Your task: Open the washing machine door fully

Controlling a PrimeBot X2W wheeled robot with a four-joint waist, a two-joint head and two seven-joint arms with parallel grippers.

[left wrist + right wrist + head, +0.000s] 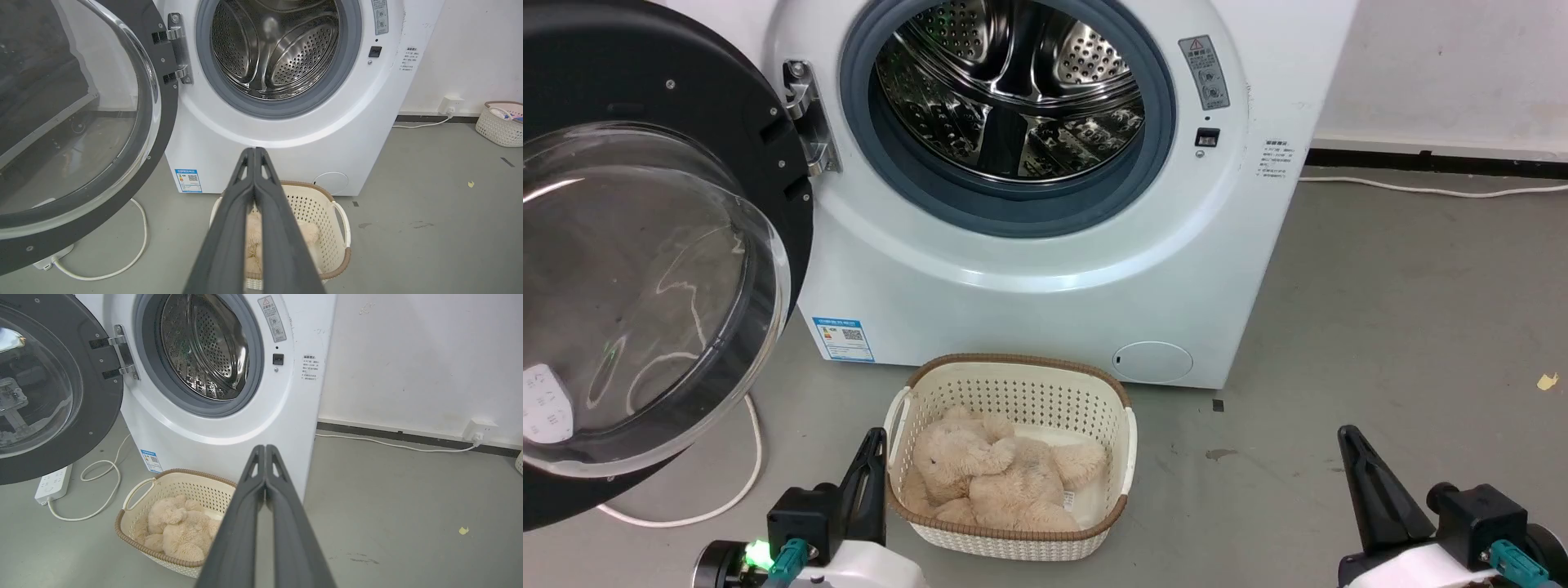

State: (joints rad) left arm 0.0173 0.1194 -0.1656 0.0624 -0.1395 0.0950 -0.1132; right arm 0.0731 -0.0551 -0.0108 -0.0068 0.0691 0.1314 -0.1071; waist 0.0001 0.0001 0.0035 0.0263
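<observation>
The washing machine door (pixel 645 269), round, glossy black with a bulging clear glass bowl, stands swung wide to the left on its metal hinge (pixel 809 122). It also appears in the left wrist view (pixel 81 122) and the right wrist view (pixel 49 388). The steel drum (pixel 1013 90) lies exposed inside its grey rubber ring. My left gripper (pixel 876 437) sits low at the bottom left, shut and empty, just right of the door's lower part. My right gripper (pixel 1346 434) rests at the bottom right, also shut with nothing held. Both wrist views show closed fingertips (pixel 254 150) (pixel 264 447).
A cream laundry basket (pixel 1013 376) holding a beige plush bear (pixel 996 474) stands on the floor before the machine, between my grippers. A white cable (pixel 743 465) and power strip (pixel 53 484) lie under the door. Another basket (pixel 500 122) sits by the right wall.
</observation>
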